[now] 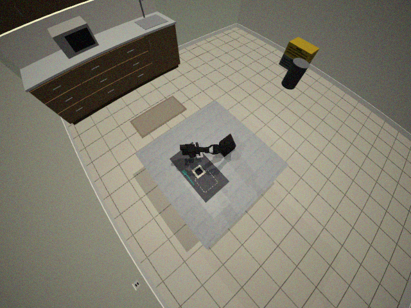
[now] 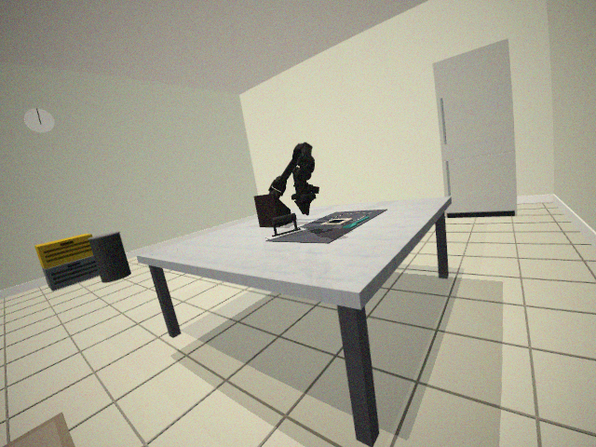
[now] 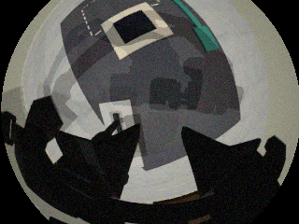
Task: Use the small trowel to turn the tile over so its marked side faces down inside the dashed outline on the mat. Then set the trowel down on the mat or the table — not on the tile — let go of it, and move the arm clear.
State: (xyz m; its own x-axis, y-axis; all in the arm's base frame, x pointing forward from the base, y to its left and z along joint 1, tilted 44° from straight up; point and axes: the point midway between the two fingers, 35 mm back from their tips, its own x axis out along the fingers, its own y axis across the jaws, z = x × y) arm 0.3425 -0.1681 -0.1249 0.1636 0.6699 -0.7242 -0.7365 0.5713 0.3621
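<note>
Pale tabletop [image 1: 252,152] [image 2: 231,260] [image 3: 42,61] under mat [image 1: 212,189] [image 2: 307,234] [image 3: 210,117]. My claw [image 1: 189,162] [image 2: 305,213] [image 3: 161,129]'s released, nothing held, above mat's end. Trowel [image 1: 188,178] [image 2: 357,222] [image 3: 204,37] lies beside tile [image 1: 203,173] [image 2: 325,223] [image 3: 163,28], long axis running past it, approx. outline-ward; I'd reach tile-ward.

Item one, tile [image 1: 194,171] [image 2: 327,222] [image 3: 112,35]: square, cream border, dark centre showing upward; I see it flat on the mat [image 1: 205,197] [image 2: 313,236] [image 3: 140,84], outside the outline [image 1: 205,192], which sits toward five o'clock from it in my top view. Item two, trowel [image 1: 188,177] [image 2: 356,223] [image 3: 206,39]: teal, slim handle, wider blade; lying unheld at the tile's eight o'clock, apart from it, blade toward eleven.
</note>
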